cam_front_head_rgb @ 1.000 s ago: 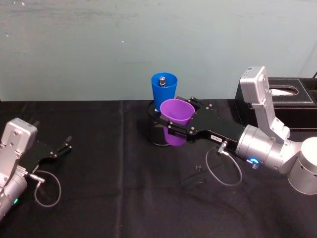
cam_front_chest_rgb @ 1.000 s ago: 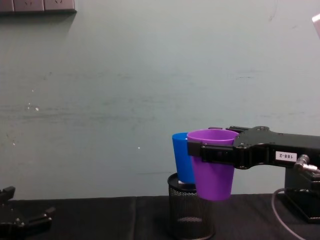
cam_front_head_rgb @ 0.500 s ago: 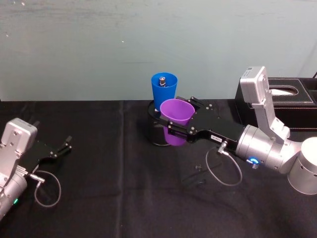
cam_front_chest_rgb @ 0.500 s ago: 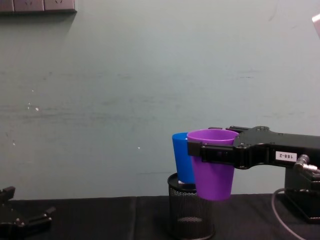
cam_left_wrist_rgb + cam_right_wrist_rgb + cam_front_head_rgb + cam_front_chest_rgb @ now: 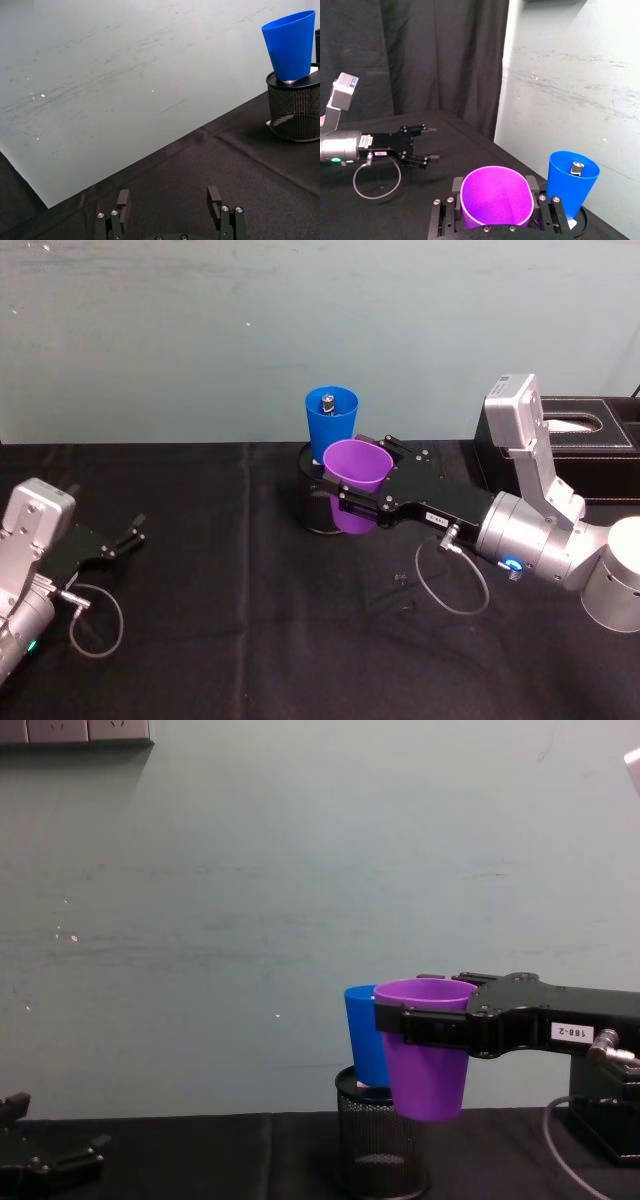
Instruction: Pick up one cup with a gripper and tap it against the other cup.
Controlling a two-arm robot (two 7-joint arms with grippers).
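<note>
Black cloth [image 5: 250, 640] covers your table. At its left, your left gripper [image 5: 135, 530] sits low with its fingers spread. Mid-table, the blue cup [image 5: 330, 418] stands on a wire-mesh holder [image 5: 380, 1160]. The purple cup [image 5: 355, 480] hangs just beside it, above the cloth — contact unclear — clamped in your right gripper [image 5: 357, 468].

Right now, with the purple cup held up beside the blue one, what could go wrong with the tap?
1. The blue cup perches on top of the mesh holder, not on the table; a firm tap could probably knock it off, spilling the small metal piece inside it.
2. The purple cup, gripped in the right claw, hangs with its base near the holder's rim, so it might strike the holder instead.
</note>
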